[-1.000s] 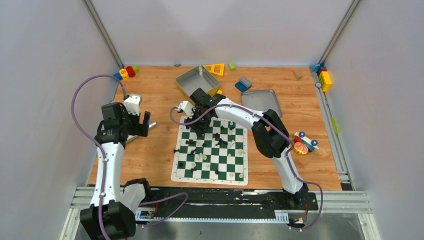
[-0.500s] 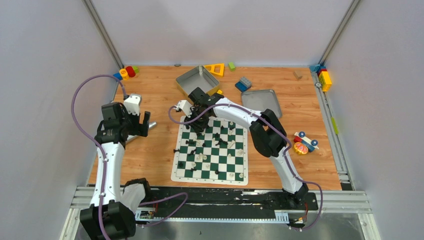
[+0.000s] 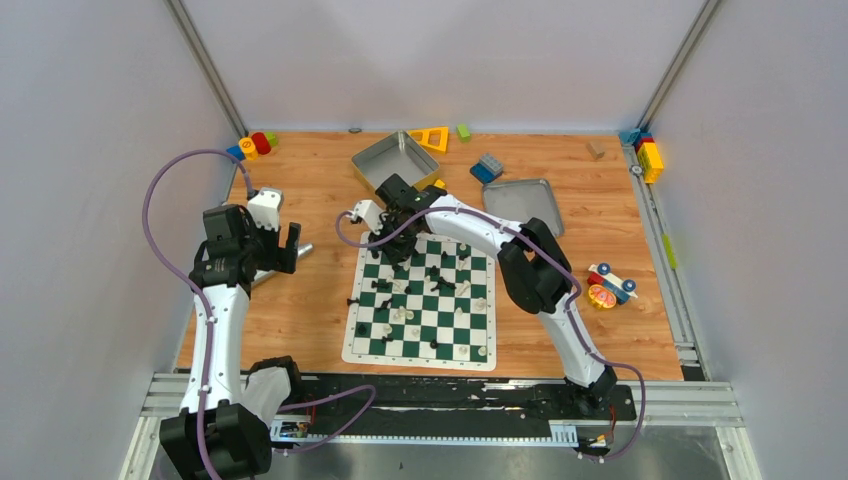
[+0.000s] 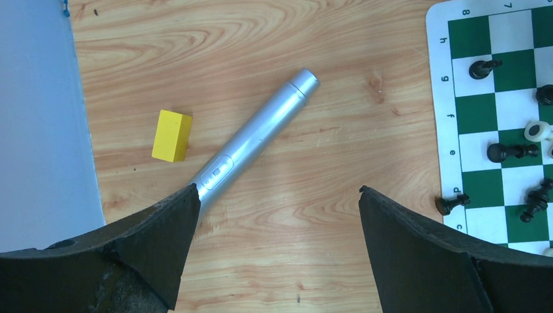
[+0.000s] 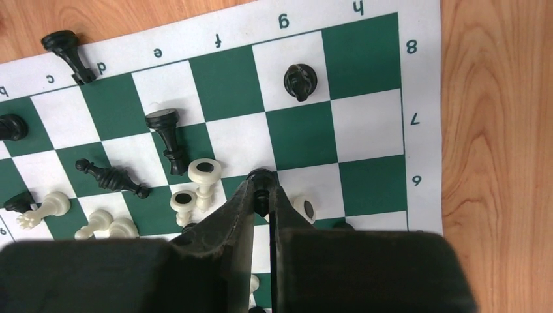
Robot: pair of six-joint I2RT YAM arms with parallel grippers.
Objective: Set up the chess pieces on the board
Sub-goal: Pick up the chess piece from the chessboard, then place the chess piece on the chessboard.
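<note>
Right wrist view: the right tool [image 5: 262, 195] has just drawn its fingers together on the head of a small black piece [image 5: 261, 177], where a second ago they stood apart. The piece stands by the sixth rank of the board [image 5: 424, 98], toward the board's far left corner. I judge the pick made, with a lift to a home square due next. Other chess pieces [image 5: 203, 175] lie toppled and mixed close around it, so a careless lift could knock them, and most of the setting-up remains. The left tool [image 4: 277, 192] hangs wide open and empty over the table [image 4: 326, 65] left of the board, above a silver cylinder [image 4: 251, 140] and near a yellow block [image 4: 172, 135].
</note>
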